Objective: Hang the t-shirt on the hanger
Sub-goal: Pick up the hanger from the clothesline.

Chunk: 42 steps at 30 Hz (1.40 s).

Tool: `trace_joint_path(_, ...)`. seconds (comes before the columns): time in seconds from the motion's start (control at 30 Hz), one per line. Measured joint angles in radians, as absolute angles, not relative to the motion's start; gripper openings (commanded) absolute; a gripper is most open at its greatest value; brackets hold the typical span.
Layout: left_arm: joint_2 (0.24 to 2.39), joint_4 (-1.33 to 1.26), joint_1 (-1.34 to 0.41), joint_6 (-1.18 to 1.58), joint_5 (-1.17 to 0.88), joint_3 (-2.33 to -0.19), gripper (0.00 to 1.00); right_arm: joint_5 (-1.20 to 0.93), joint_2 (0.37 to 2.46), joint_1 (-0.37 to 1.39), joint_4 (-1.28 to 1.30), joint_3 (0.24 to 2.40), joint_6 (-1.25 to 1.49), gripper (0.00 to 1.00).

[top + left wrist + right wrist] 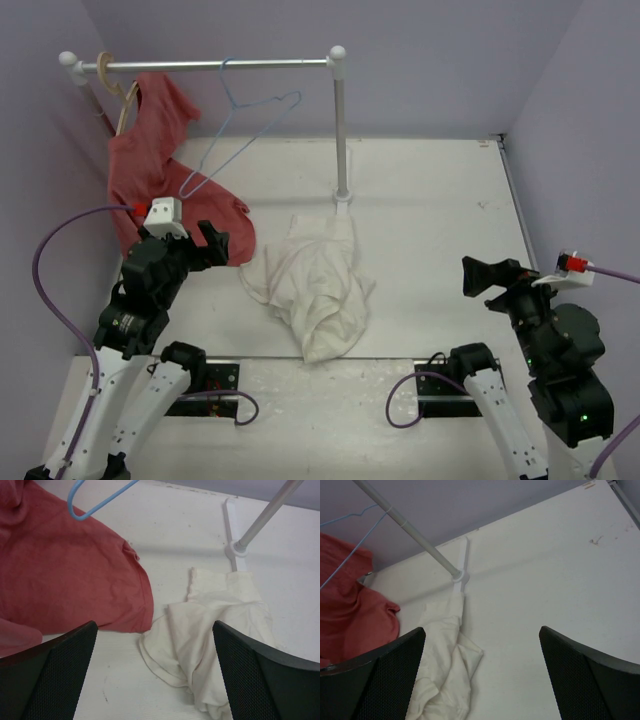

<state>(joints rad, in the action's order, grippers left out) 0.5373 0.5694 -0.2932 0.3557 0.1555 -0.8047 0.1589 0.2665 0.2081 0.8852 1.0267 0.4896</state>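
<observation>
- The white t-shirt [315,290] lay crumpled on the table [440,200]. Its long axis ran from the foot of the rack post [341,130] back toward the arms.
- The blue hanger [250,120] hung bare by its hook from the rail [200,66]. It was tilted, its low corner over a red t-shirt [160,150] that draped from a wooden hanger [125,100].
- The left gripper [213,243] hovered above the table, its fingers [60,675] spread wide and holding nothing. In its own camera view, the white t-shirt lay ahead of the fingers, mostly toward the right-hand one. The blue hanger's corner lay farther ahead, beyond the left-hand finger.
- The right gripper [478,275] also had its fingers [590,680] wide and empty. The white t-shirt lay ahead of them and toward the left-hand finger, well apart.
- The left gripper looked nearer to both the white t-shirt and the blue hanger, so it seemed better placed to reach first.
</observation>
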Motion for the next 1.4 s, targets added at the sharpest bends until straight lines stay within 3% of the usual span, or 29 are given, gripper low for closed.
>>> trace_joint_path(0.93, 0.613, 0.566, -0.294, 0.393, 0.089, -0.806, 1.0, 0.044, 0.286, 0.208, 0.847, 1.008, 0.486, 0.99)
trace_joint_path(1.27, 0.543, 0.571, -0.295, 0.401, 0.099, -0.806, 1.0, -0.276, 0.55, 0.21, 0.651, 0.958, 0.549, 0.99)
trace_joint_path(1.4, 0.482, 0.574, -0.295, 0.412, 0.151, -0.805, 1.0, -0.286, 0.753, 0.325, 0.544, 0.994, 0.57, 0.99)
